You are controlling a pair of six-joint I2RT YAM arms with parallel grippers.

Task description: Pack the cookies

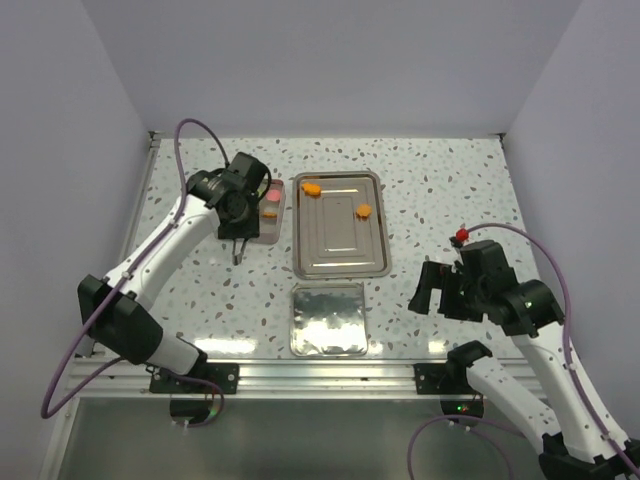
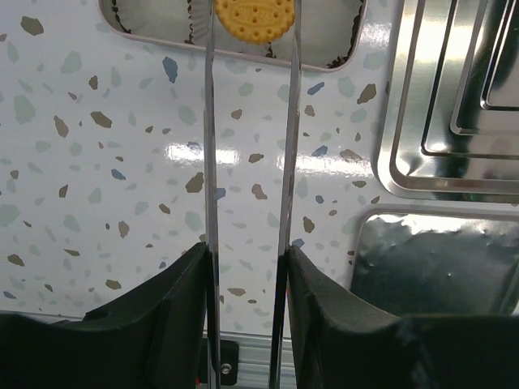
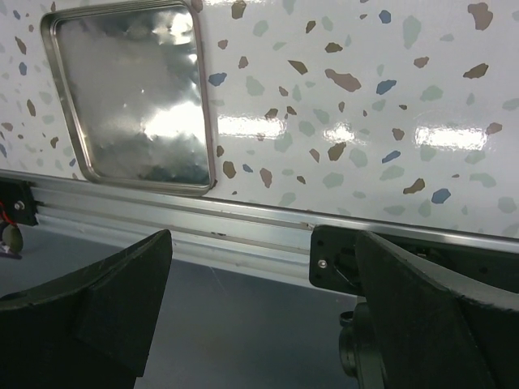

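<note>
My left gripper [image 1: 243, 212] [image 2: 247, 261] is shut on a pair of metal tongs [image 2: 285, 146]. The tongs' tips are empty, just in front of the small box [image 1: 262, 237] [image 2: 154, 34] left of the tray. A pink cookie [image 1: 270, 197] and an orange one [image 1: 269, 213] show in the box. Two more orange cookies [image 1: 312, 188] [image 1: 364, 210] lie on the steel tray [image 1: 338, 262] [image 2: 422, 166]. My right gripper [image 1: 438, 290] [image 3: 259, 267] is open and empty, raised over the right part of the table.
A shiny rectangular lid [image 1: 328, 320] [image 2: 438, 259] [image 3: 130, 97] lies flat in front of the tray. The aluminium rail [image 3: 243, 223] runs along the near table edge. Walls close in the table on the left, back and right.
</note>
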